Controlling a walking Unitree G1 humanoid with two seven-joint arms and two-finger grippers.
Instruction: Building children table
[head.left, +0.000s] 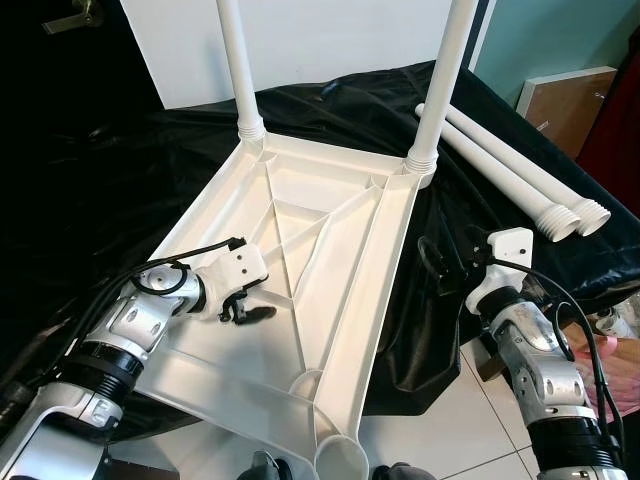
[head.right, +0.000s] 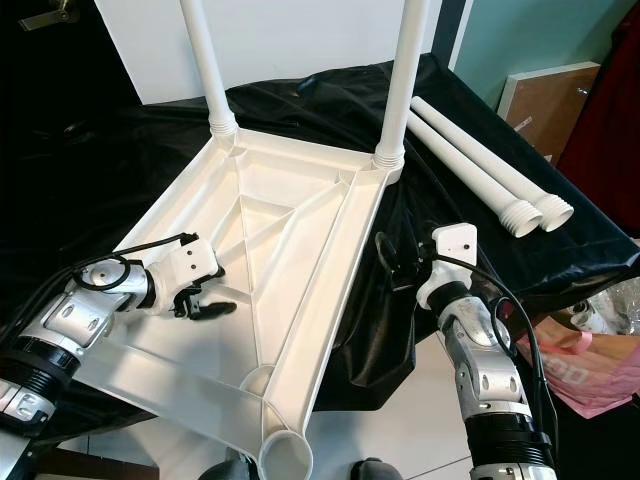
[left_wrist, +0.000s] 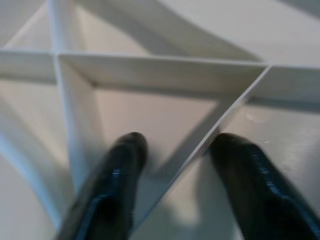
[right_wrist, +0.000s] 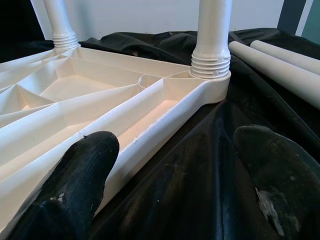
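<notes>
the white tabletop (head.left: 330, 270) lay upside down on a black cloth (head.left: 120, 170), ribs facing up, its near corner socket (head.left: 340, 462) cut off by the bottom edge of the head views. two white legs already stood screwed into the far corners, the far left leg (head.left: 240, 70) and the far right leg (head.left: 440, 80), both running out of the top of the picture so their ends could not be seen. two loose legs (head.left: 520, 175) lay side by side on the cloth to the right, threaded ends toward the robot, well apart from the tabletop.

the left gripper (head.left: 250, 312) was down inside the underside of the tabletop, near the left rail, and its wrist view was blurred (close up on plastic). there its two black fingers (left_wrist: 112, 185) stood apart with one thin diagonal rib (left_wrist: 200, 150) between them, a finger on each side; whether they pressed the rib i couldn't tell, and they held nothing else.

the right gripper (right_wrist: 175, 185) hung beside the right edge of the tabletop, over the cloth. in the head views its fingers were hidden behind the white wrist block (head.left: 505, 255), but the wrist view showed the two scuffed fingertips (right_wrist: 75, 190) wide apart and empty, the tabletop's right rail (right_wrist: 145, 125) just past one of them.

behind, a white board (head.left: 330, 40) leaned upright, and a brown panel (head.left: 565, 100) stood by a teal wall (head.left: 540, 35). white floor tiles (head.left: 450, 430) showed below the cloth's edge, and something pink (head.right: 590, 360) at the far right was too cut off to identify.
</notes>
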